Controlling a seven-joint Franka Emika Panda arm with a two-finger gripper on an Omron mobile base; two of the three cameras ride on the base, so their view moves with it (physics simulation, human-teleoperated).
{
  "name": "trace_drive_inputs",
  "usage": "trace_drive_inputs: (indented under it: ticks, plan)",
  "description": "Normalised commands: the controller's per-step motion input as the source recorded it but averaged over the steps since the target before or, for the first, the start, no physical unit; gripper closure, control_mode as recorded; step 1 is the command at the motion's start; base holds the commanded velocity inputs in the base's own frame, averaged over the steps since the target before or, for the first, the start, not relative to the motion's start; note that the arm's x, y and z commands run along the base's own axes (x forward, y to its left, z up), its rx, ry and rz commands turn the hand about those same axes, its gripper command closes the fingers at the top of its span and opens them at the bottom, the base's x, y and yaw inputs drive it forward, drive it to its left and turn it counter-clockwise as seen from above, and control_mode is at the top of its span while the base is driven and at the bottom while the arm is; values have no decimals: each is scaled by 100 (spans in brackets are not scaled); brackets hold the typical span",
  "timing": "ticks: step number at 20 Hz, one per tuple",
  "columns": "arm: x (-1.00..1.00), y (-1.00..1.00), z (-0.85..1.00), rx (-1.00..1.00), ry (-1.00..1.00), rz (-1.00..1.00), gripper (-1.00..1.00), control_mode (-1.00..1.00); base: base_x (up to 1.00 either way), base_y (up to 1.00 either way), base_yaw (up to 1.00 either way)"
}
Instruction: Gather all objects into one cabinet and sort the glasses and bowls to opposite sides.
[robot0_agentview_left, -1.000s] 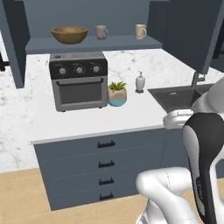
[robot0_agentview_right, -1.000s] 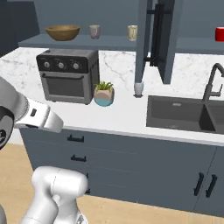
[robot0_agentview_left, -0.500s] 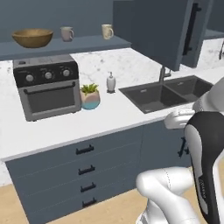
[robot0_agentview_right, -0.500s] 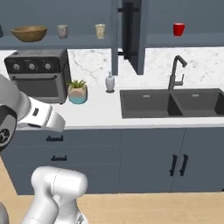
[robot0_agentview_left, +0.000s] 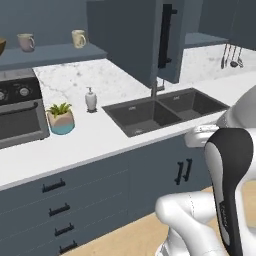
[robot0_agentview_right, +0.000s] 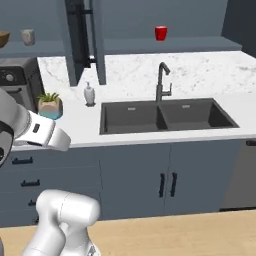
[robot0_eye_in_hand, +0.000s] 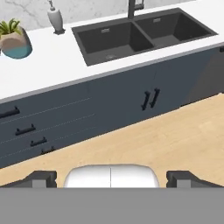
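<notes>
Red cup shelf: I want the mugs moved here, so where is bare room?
The shelf is bare on both sides of the red cup, with the longest stretch running right. The other shelf is more crowded: the beige mug and pink mug stand close together.

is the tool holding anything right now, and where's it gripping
Nothing is held. In the hand view the tool is open, its fingertips wide apart with floor and cabinet fronts beyond.

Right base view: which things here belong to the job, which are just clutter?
Job:
red cup on the right cabinet shelf
greyish-pink mug on the left shelf
wooden bowl, at the frame edge

Clutter:
soap bottle
potted plant
sink
faucet
oven
</notes>
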Motion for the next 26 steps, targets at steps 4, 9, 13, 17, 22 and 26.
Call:
trace_drive_inputs:
  ticks: [4,9,13,17,22,26]
  plan:
    - [0,0,0,0,0,0,-100,100,28,-100,29]
    - [0,0,0,0,0,0,-100,100,51,-100,26]
    - [0,0,0,0,0,0,-100,100,69,-95,30]
    - [0,0,0,0,0,0,-100,100,60,-82,30]
    - [0,0,0,0,0,0,-100,100,47,-44,27]
    - [0,0,0,0,0,0,-100,100,13,0,6]
